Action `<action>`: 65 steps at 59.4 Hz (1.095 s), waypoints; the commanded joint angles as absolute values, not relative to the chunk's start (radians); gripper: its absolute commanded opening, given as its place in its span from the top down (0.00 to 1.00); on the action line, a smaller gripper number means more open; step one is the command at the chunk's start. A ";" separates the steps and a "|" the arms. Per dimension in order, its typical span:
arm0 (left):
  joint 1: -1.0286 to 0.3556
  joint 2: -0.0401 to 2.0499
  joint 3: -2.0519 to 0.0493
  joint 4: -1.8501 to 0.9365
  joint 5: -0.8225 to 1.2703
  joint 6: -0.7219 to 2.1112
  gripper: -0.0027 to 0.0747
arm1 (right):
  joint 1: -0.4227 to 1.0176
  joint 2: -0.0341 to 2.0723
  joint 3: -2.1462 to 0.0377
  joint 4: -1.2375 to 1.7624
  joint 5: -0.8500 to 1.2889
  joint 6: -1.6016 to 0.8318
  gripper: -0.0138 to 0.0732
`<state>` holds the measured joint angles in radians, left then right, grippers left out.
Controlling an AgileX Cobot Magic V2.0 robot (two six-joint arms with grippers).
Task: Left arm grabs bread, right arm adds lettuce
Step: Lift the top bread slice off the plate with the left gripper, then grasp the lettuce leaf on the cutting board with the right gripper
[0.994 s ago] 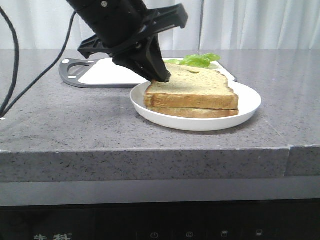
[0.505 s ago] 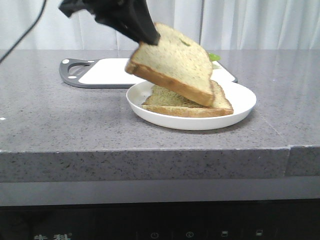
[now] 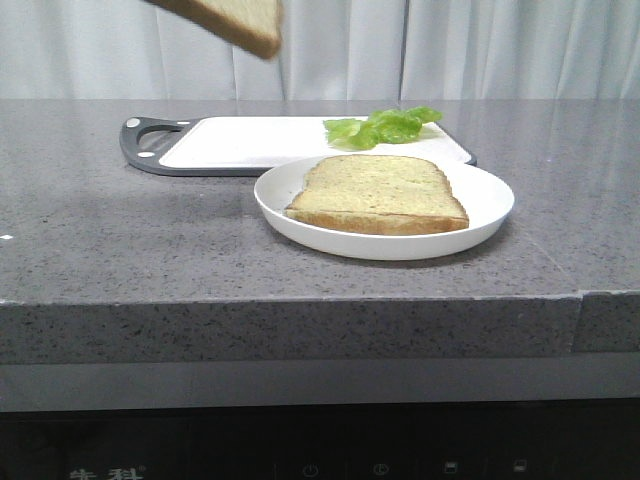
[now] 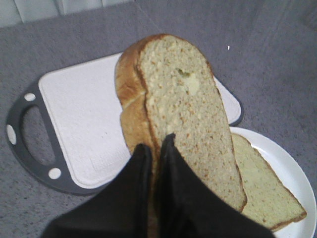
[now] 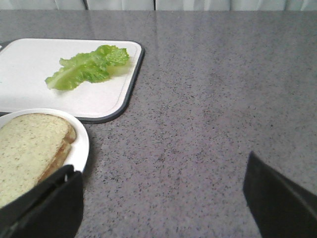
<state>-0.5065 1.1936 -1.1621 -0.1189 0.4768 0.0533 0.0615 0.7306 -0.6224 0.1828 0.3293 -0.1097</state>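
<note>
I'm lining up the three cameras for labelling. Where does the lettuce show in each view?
Front view: lettuce on the cutting board's right end, behind the plate.
Left wrist view: not visible; the held bread covers that area.
Right wrist view: lettuce on the board.
Shared landmark: the cutting board.

Access from above to the lettuce [image 3: 382, 126] on the cutting board [image 3: 240, 145] is unobstructed. The tabletop [image 3: 560, 190] toward its right edge is bare. The lifted bread [image 3: 235, 20] occupies overhead space above the board's left part
</note>
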 commanded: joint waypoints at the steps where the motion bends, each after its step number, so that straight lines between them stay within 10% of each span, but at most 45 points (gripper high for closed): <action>1: -0.504 1.086 -1.111 -0.053 0.311 -0.019 0.99 | 0.064 0.863 -0.725 0.185 0.261 -0.161 0.08; 22: -0.472 0.859 -0.882 0.539 0.328 -0.569 0.99 | 0.160 1.350 -1.133 0.185 0.297 -0.278 0.08; 52: -0.472 0.735 -0.846 0.579 0.447 -0.604 0.99 | 0.237 1.953 -1.854 0.185 0.580 -0.350 0.08; 65: -0.472 0.735 -0.846 0.579 0.447 -0.604 0.99 | 0.237 2.074 -2.000 0.185 0.644 -0.350 0.28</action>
